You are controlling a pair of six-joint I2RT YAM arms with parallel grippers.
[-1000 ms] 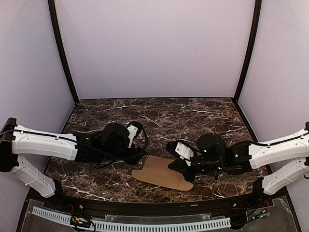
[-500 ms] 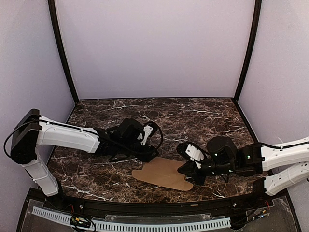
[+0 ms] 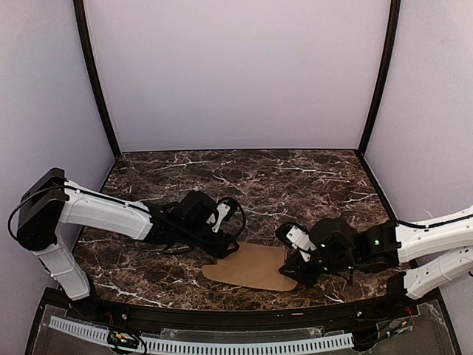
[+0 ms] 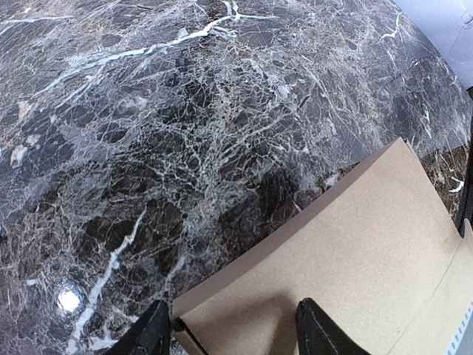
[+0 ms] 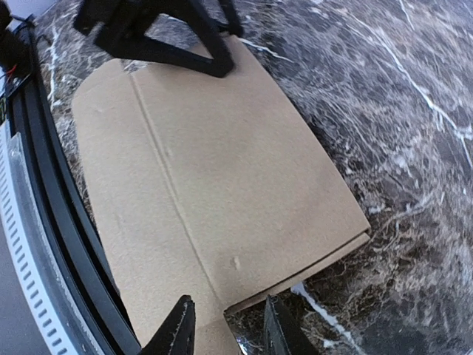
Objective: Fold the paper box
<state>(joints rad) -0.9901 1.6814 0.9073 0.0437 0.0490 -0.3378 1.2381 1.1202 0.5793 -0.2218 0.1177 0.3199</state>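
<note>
**Marble-Look Table Carries a Flattened Cardboard Box**

The table (image 3: 295,177) has a dark brown, marble-patterned top laced with white veins, glossy enough to throw back a spot of light. Lying directly on it is the paper box (image 3: 251,266), plain tan cardboard pressed flat. Its upper panel sits folded over a lower layer, a straight crease runs along it, and a rounded flap juts from its left end. Just beyond the box's near side runs the table's black edge rail (image 3: 244,314). On the box's far side, veined stone stretches to the back wall.
</note>
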